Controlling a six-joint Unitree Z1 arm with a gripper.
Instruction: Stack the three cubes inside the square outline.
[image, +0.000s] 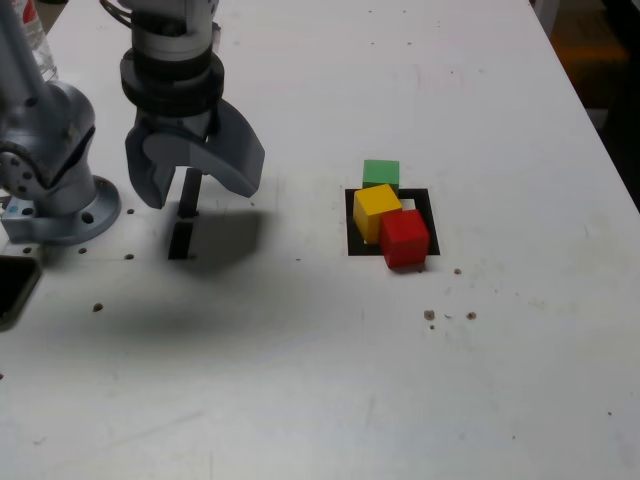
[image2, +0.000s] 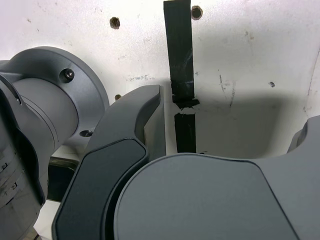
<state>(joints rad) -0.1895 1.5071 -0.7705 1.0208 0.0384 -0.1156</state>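
Observation:
In the exterior view three cubes lie side by side on the white table, none on top of another. The yellow cube (image: 376, 210) sits inside the square outline (image: 353, 232), over its left part. Behind the outline's far edge rests the green cube (image: 381, 173). The red cube (image: 404, 238) overlaps the outline's front right part. My gripper (image: 196, 176) hangs well to the exterior view's left of them, above two short black tape strips (image: 184, 224), open and empty. The wrist view shows the open gripper (image2: 235, 120) and the black tape strips (image2: 180, 75), no cube.
The arm's grey base (image: 60, 190) stands at the exterior view's left edge, next to the gripper. A dark object (image: 12, 290) lies at the left edge in front of it. Small screw holes (image: 430, 315) dot the table (image: 320, 400). The table's right edge (image: 590, 110) runs diagonally.

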